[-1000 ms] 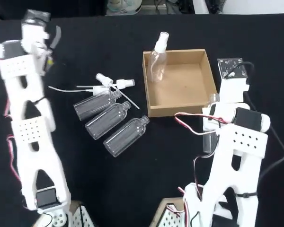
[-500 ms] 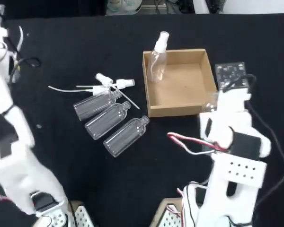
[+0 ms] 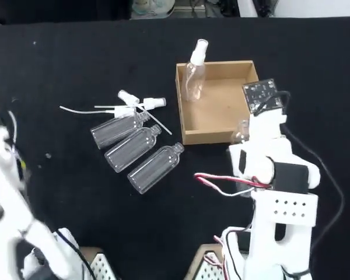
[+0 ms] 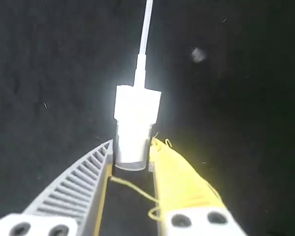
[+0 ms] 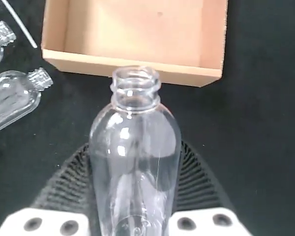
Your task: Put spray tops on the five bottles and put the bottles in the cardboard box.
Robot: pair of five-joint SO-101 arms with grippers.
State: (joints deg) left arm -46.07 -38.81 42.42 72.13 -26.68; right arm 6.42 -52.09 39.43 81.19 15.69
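Observation:
My left gripper [image 4: 132, 150] is shut on a white spray top [image 4: 136, 115], whose thin tube points away over the black table. The left arm [image 3: 3, 175] stands at the table's left edge. My right gripper [image 5: 135, 152] is shut on a clear bottle [image 5: 135, 132] with an open neck, held just in front of the cardboard box [image 5: 132, 66]. From above, that bottle [image 3: 241, 129] is by the box's [image 3: 216, 137] near right corner. A capped bottle [image 3: 193, 73] stands in the box's far left corner. Three uncapped bottles [image 3: 134, 147] lie left of the box, with loose spray tops [image 3: 141, 102] beside their necks.
The black table [image 3: 76, 58] is open at the far left and in front of the lying bottles. A red and white cable [image 3: 219, 184] hangs from the right arm [image 3: 280, 192]. One lying bottle [image 5: 10, 98] is near the held bottle in the right wrist view.
The left arm has swung from the far left corner toward the near left edge. The right arm has shifted left with its bottle, closer to the box's front.

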